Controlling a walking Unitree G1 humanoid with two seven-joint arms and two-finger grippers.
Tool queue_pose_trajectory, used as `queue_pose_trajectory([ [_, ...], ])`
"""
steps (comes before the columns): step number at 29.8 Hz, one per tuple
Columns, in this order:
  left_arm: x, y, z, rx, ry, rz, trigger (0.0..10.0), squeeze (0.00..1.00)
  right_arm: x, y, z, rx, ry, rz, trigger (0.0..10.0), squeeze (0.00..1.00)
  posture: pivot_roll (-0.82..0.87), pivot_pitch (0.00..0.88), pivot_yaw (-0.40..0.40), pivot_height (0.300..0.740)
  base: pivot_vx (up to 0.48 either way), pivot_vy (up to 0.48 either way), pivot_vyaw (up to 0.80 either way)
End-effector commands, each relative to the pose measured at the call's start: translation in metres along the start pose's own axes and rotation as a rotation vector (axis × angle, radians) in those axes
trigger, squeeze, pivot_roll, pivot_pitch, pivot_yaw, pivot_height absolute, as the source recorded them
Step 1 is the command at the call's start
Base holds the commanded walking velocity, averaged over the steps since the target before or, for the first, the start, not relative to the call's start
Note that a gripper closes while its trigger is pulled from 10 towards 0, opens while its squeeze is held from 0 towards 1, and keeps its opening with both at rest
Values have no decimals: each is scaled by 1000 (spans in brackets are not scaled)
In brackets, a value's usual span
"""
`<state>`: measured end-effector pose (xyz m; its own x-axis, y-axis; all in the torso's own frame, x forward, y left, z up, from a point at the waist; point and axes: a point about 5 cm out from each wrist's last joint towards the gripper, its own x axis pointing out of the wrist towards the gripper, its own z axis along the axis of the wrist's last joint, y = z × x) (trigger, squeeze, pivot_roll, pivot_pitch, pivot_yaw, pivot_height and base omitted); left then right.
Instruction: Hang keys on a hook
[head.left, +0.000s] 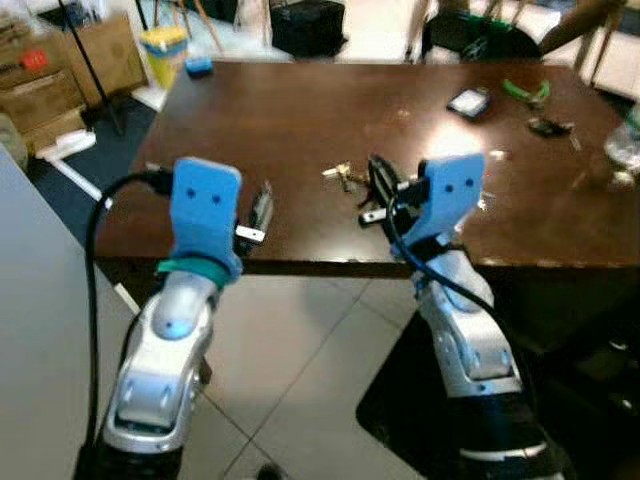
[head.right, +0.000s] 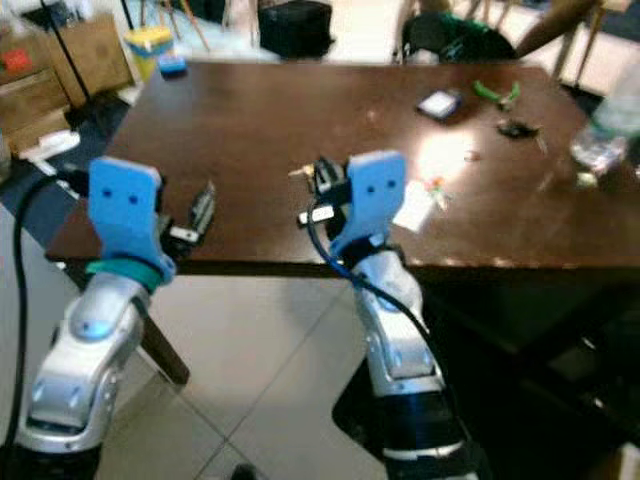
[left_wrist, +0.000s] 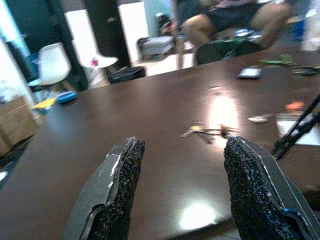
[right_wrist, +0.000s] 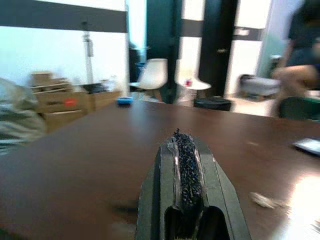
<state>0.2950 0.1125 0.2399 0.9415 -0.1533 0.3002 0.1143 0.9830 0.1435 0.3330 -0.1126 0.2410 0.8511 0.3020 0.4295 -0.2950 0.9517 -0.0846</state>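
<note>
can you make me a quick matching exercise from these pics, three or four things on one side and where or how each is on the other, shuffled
Things:
1. small bunch of metal keys
2. left gripper
3. right gripper
4. dark flat phone

States or places:
A. fingers pressed together, shut
B. far right part of the dark brown wooden table
C. fingers spread apart, open
D. lying on the table just beyond the two grippers

Pairs: 1-D, 2-C, 3-A, 4-B
</note>
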Motion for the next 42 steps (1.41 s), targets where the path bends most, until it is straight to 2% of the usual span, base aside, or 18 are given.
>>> queue_pose_trajectory([
  [1,-2,5,-5,16,18,18,10000,0,-1,3,-3,6,8,-4,10000,0,-50,44,73,740,-420,0,0],
  [26,0,5,-7,12,17,34,10000,0,4,8,-2,-26,0,33,10000,0,-46,54,69,740,-396,0,0],
  [42,5,-1,-5,-16,54,19,10000,0,6,11,4,-28,-33,62,10000,0,-46,61,71,740,0,0,729],
])
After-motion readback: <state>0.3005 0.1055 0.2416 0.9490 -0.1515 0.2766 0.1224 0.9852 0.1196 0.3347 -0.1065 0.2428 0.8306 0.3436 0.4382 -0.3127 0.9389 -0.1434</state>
